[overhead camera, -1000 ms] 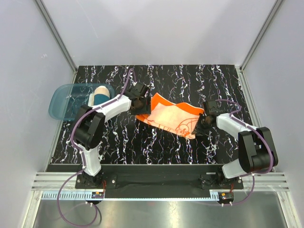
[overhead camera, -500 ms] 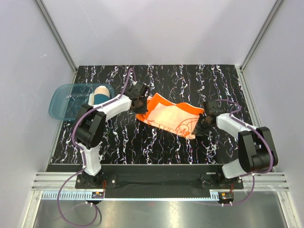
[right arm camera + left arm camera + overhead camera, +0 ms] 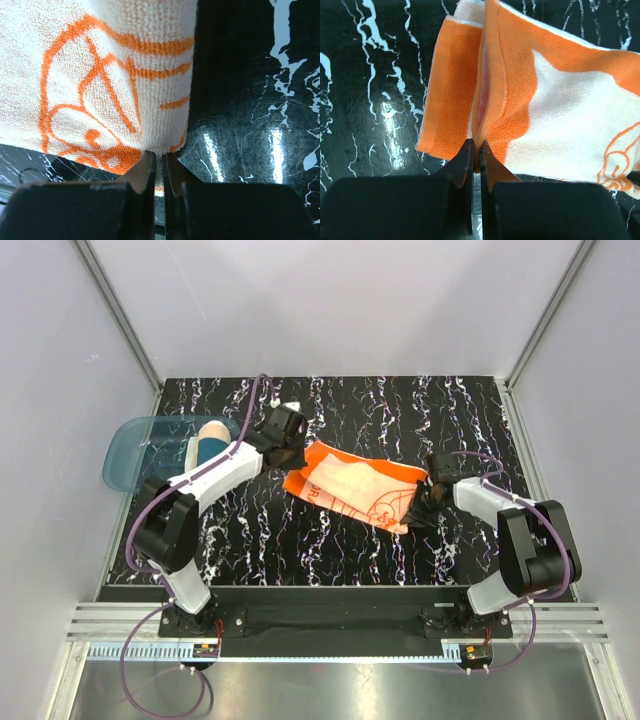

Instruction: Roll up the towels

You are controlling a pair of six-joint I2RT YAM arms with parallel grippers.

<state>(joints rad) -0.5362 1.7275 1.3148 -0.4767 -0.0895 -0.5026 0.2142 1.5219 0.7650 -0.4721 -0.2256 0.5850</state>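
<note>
left gripper (image 3: 476,148) clamped on the orange towel (image 3: 355,480) nearest the tray (image 3: 113,458), right gripper (image 3: 159,158) clamped on its far corner: draw it evenly taut before you roll.

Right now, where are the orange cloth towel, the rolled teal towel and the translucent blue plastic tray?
orange cloth towel (image 3: 350,478), top view, pale middle.
rolled teal towel (image 3: 203,449), top view, teal side.
translucent blue plastic tray (image 3: 124,456), top view, bare left part.

I see the table (image 3: 260,540) from high above and behind the rig. Each wrist camera looks close along its own jaws. All three views share the orange towel (image 3: 355,483) at the jaw tips.
</note>
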